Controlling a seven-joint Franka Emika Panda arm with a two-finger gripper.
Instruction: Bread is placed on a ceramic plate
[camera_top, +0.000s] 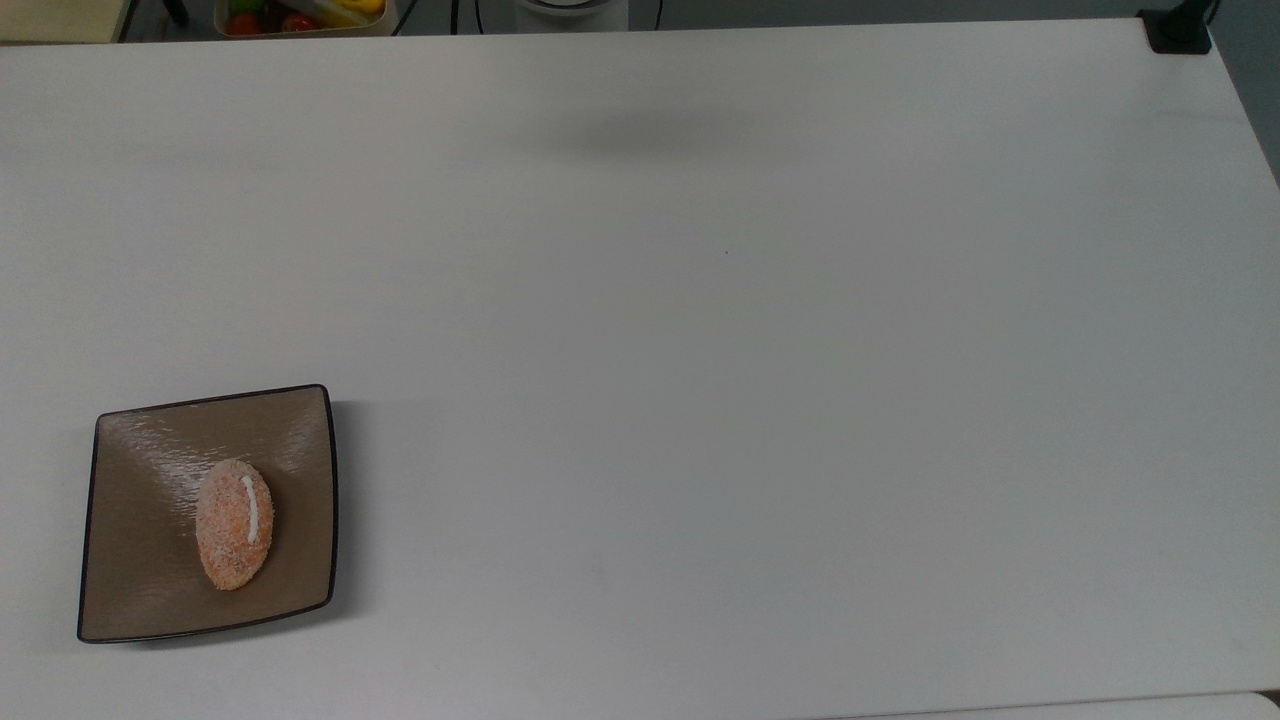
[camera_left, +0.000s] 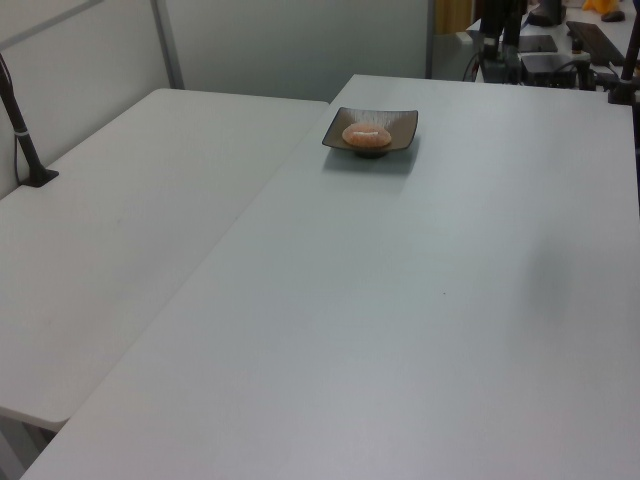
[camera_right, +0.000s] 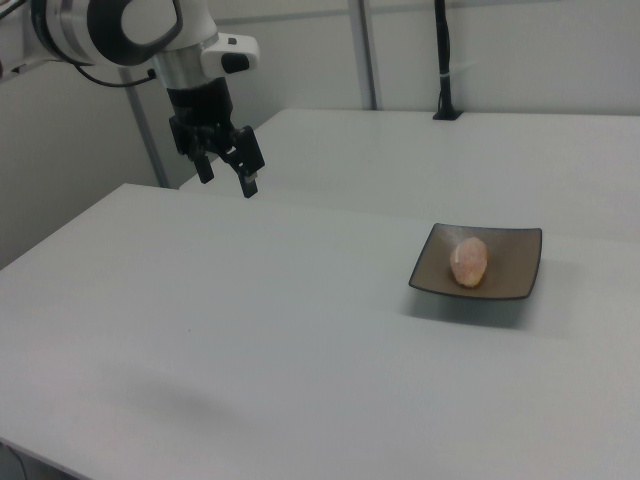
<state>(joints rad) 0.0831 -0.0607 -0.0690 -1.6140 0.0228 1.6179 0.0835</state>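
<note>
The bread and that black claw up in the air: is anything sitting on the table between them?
Nothing visible does. The bread already lies on the ceramic plate. The gripper hangs open and empty above the white table, well off toward the right view's left, and the tabletop between them is bare.

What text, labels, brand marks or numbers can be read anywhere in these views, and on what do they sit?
None: no readable text in any view.
The bread bears a plain white stripe, not writing.
The plate has streaks and a dark rim, no mark.
The table is blank.
The robot arm and its open hand show no legible label.
</note>
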